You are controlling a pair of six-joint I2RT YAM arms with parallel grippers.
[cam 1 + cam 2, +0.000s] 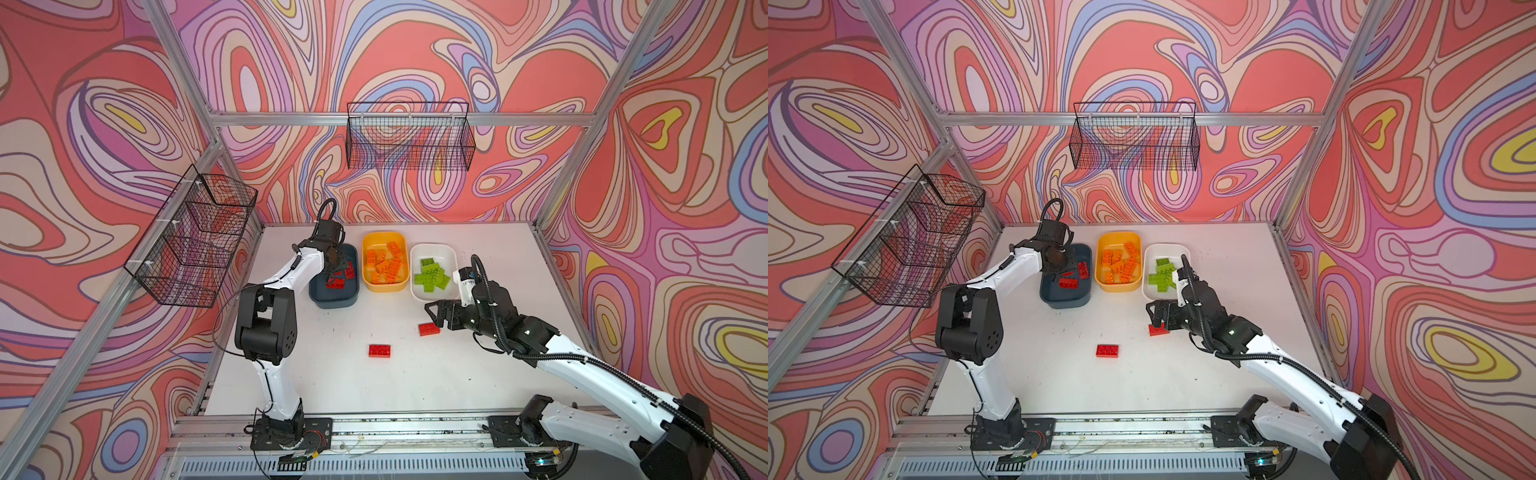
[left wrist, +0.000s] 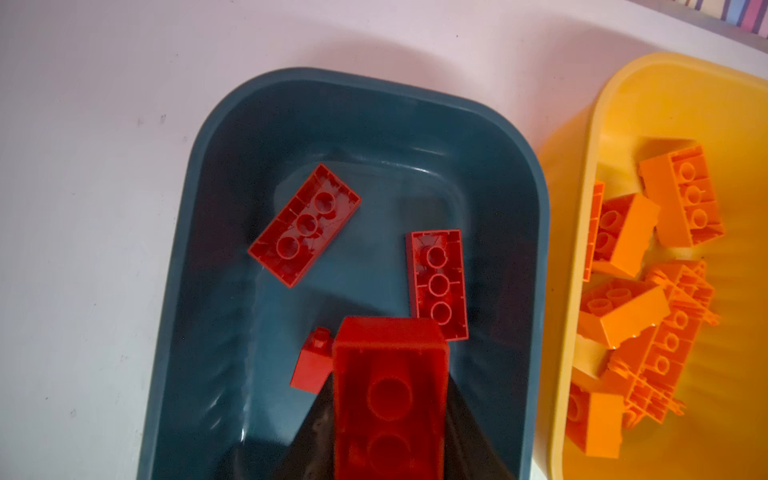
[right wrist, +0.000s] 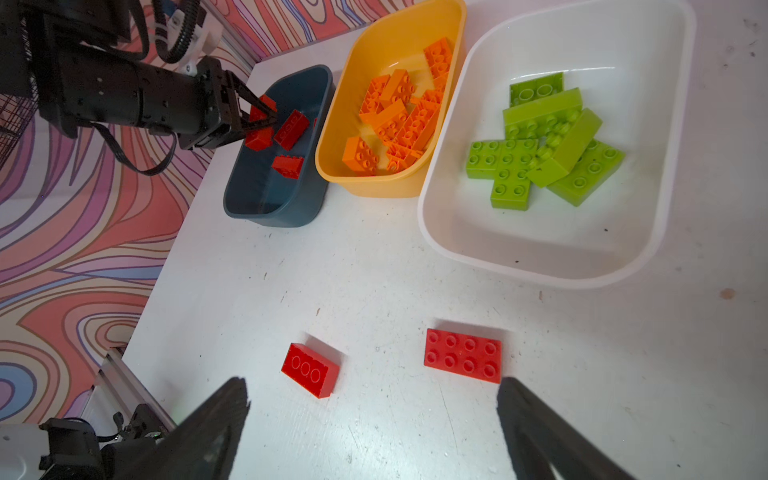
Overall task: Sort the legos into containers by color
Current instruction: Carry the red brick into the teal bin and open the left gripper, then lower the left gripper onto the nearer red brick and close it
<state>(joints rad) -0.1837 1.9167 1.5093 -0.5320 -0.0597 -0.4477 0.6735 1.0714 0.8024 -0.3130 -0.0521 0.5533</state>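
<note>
Two red legos lie loose on the worktop [image 3: 374, 270]: a studs-up brick [image 3: 463, 355] just ahead of the wide-apart right jaws, an upturned brick [image 3: 311, 370] beside it. The left jaws clamp a third brick [image 2: 390, 399], teal tray [image 2: 216, 270] directly below; releasing low over its middle should land it cleanly. No writing is legible.

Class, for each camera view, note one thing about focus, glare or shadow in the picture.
Left wrist view: the red brick in the left pincer looks soft, and the teal tray floor shows glare. Right wrist view: the fingers of the right pincer are blurred. Both top views: even light, no hard shadows on the table.
</note>
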